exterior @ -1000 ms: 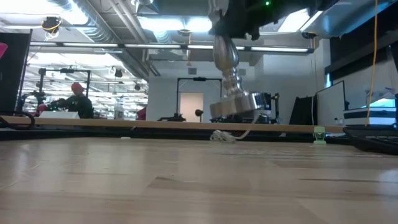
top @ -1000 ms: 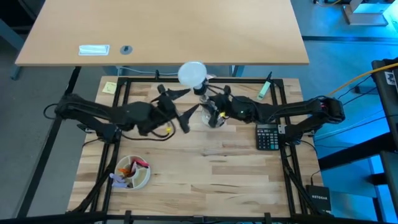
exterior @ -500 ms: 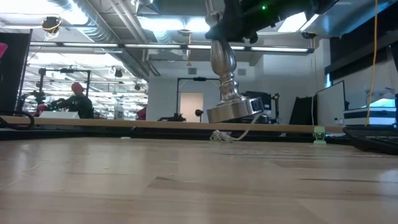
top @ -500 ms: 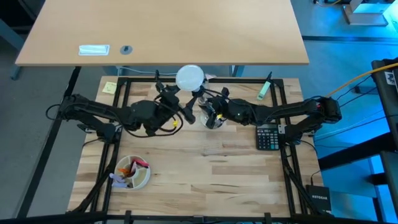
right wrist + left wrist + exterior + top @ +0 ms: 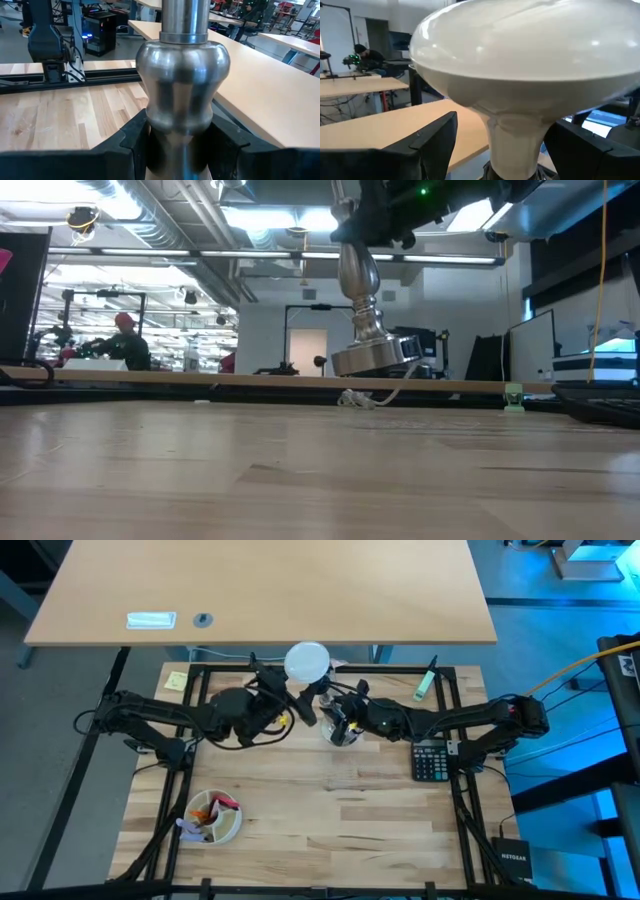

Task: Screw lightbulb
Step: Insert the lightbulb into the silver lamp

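The white lightbulb (image 5: 307, 662) (image 5: 530, 65) sits with its narrow end in the top of a silvery stand (image 5: 362, 300) (image 5: 182, 75), above the table's far middle. My right gripper (image 5: 336, 720) (image 5: 181, 137) is shut on the stand. My left gripper (image 5: 297, 703) (image 5: 504, 122) is open, one finger on either side of the bulb's neck (image 5: 517, 135) below the globe. Whether a finger touches the neck I cannot tell. The stand's flared base (image 5: 375, 358) hangs tilted above the table. My right gripper pinches the stand's stem at its rounded bulge (image 5: 182, 85) between its two fingers (image 5: 132, 137). They come nearly level from the table's right side and lie across the stem. The stand is lifted clear of the table and a little tilted, with the bulb on top.
A black calculator (image 5: 432, 760) lies at the right, a bowl with small items (image 5: 213, 818) at the near left. A green marker (image 5: 425, 685) and a yellow note (image 5: 176, 681) lie by the far edge. A larger pale table (image 5: 260, 590) stands beyond.
My left gripper has moved toward the table's far edge and up to the bulb, its fingers now on either side of the neck. The stand in my right gripper has tipped a little, its base swinging slightly left in the low view.
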